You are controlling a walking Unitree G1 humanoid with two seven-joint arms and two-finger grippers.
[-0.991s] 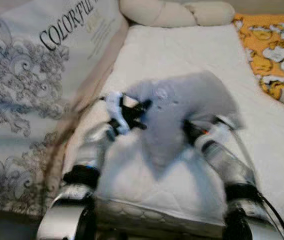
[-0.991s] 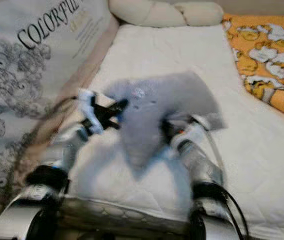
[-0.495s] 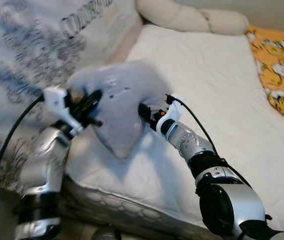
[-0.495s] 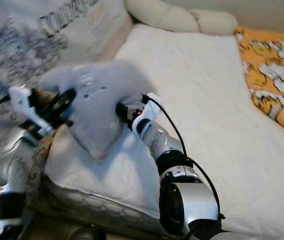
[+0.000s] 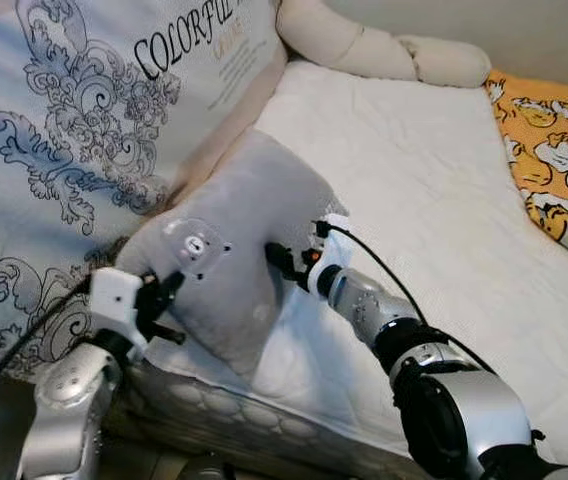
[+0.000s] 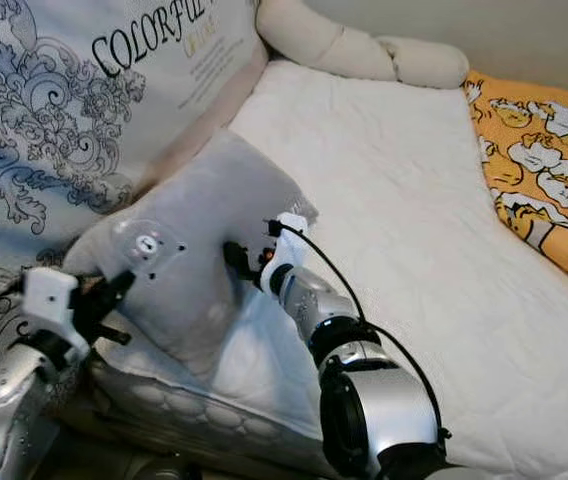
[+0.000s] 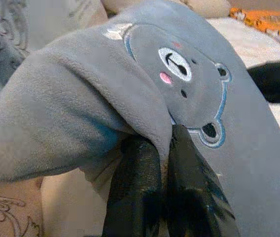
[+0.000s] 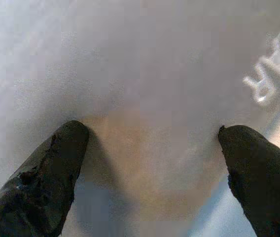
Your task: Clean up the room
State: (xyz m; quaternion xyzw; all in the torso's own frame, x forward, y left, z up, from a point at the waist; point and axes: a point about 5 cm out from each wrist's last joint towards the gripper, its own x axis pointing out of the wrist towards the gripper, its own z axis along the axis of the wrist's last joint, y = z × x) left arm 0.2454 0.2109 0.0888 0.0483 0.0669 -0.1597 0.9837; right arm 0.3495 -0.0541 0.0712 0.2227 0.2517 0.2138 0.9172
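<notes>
A grey fleece cushion (image 5: 239, 245) with a small embroidered bear face (image 7: 194, 94) hangs over the near left corner of the bed, against a large upright mattress printed with blue scrollwork and the word COLORFUL (image 5: 74, 130). The left gripper (image 7: 167, 148) is clamped on a fold at the cushion's lower left edge, its two black fingers (image 7: 140, 187) pressed together with the fleece between them. The right gripper (image 5: 276, 262) sits against the cushion's right side, fingers (image 8: 46, 173) spread well apart, tips at the fabric; the wrist picture is blurred, so whether they actually press into it is hard to say. Beneath the cushion lies the white quilted mattress pad (image 5: 414, 180) of the bed. A cream bolster cushion (image 5: 374, 45) lies along the far end, and an orange cartoon-print blanket (image 5: 554, 160) lies on the far right side of the bed
</notes>
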